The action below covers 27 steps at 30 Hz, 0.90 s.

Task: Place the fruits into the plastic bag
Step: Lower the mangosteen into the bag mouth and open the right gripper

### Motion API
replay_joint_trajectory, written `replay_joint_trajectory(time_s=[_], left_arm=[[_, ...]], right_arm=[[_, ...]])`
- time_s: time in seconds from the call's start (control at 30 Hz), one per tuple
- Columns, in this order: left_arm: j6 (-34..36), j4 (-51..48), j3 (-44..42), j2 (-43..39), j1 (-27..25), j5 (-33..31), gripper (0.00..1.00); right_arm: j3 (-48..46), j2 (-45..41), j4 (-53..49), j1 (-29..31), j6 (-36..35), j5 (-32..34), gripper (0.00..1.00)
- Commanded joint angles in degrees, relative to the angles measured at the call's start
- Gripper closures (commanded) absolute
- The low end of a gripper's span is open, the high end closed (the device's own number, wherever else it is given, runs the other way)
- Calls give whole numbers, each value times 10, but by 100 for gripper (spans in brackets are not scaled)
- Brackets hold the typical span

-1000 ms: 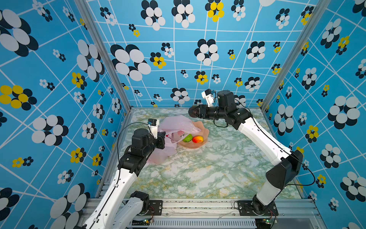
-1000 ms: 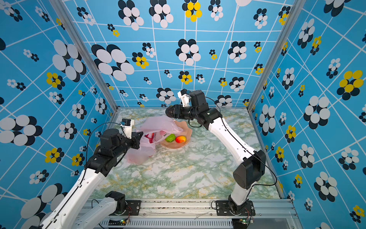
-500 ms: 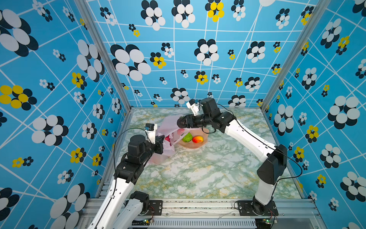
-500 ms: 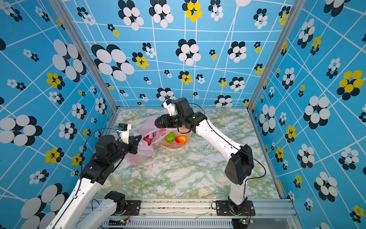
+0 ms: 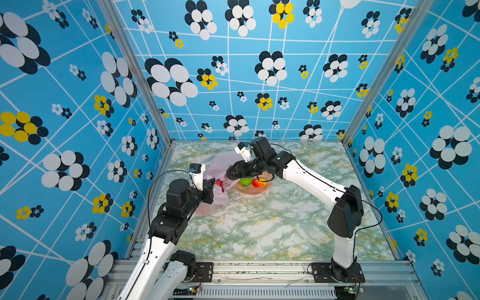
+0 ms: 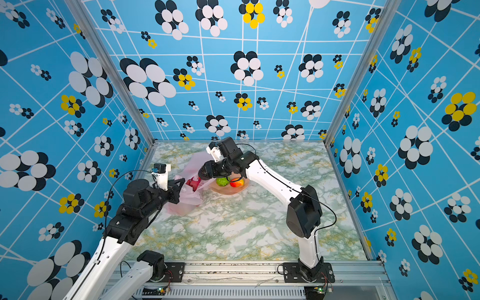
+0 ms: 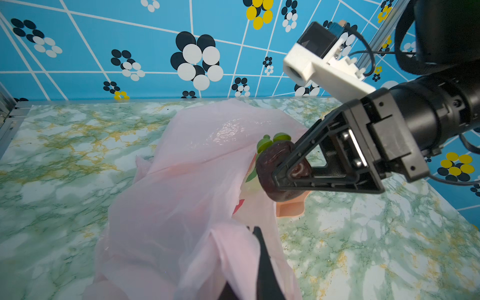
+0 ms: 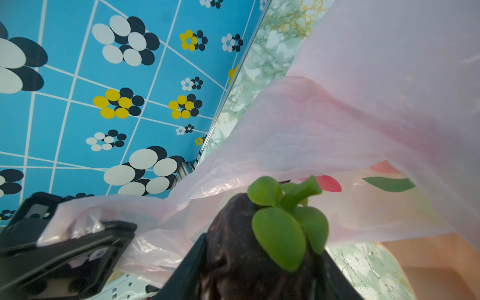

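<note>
Fruit (image 7: 267, 161) sits gripped inside right end effector (image 7: 281, 176).

The plastic bag (image 7: 181, 181) is pale pink, the green-leafed fruit (image 7: 267, 162) dark purple.

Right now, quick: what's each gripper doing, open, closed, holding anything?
Left gripper: closed, pinching the plastic bag at its edge.
Right gripper: closed on the dark purple fruit with green leaves, at the bag's opening.

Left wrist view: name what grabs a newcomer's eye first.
A dark purple round fruit with green leaves, clamped in the black right tool, hangs beside the crinkly pale-pink plastic bag mid-table. The left tool pinches the bag's near edge.
</note>
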Motion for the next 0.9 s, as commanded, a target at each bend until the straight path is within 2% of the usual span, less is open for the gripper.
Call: replay_joint_trajectory(time_s=[0.0, 0.5, 0.87], left_arm=[[12, 5, -7, -2, 2, 2, 100], [9, 15, -14, -15, 2, 15, 100], [10, 19, -14, -10, 2, 35, 100]], right_arm=[[32, 30, -31, 12, -13, -22, 50], [255, 193, -226, 65, -73, -44, 49], [284, 241, -204, 71, -18, -82, 47]])
